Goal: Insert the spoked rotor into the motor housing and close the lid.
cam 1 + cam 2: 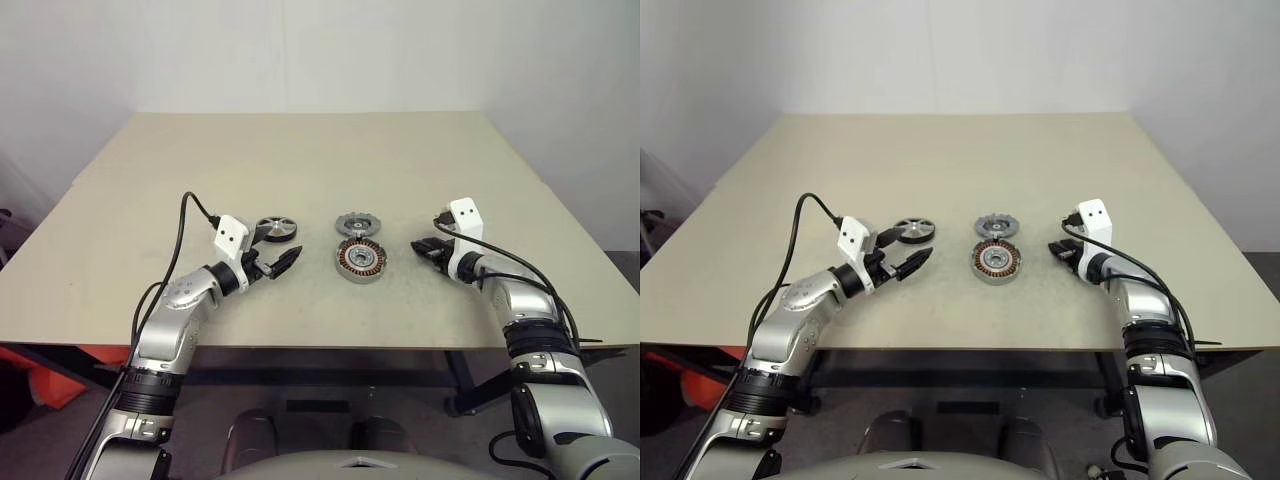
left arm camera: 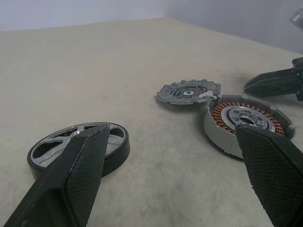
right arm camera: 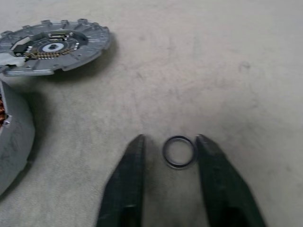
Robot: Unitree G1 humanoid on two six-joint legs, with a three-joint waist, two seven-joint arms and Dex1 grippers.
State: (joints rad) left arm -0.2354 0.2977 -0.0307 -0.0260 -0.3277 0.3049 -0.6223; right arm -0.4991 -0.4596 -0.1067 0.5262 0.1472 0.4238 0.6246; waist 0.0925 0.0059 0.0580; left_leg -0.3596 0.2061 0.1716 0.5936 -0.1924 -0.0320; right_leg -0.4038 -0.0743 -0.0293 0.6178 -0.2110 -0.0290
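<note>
The motor housing [image 1: 361,260], a round ring with copper windings around a silver centre, lies at the table's middle front. Just behind it lies the lid [image 1: 360,223], a grey toothed disc. The spoked rotor [image 1: 276,229], a silver wheel in a black rim, rests left of them. My left gripper [image 1: 277,250] hangs level and open just in front of the rotor, one finger [image 2: 71,179] close beside it. My right gripper [image 3: 170,144] is right of the housing with its fingers narrowly apart on either side of a small metal ring [image 3: 179,152] on the table; a gap shows on one side.
The beige table [image 1: 300,160] stretches far behind the parts. Its front edge [image 1: 320,347] runs just below both grippers. White walls stand behind the table.
</note>
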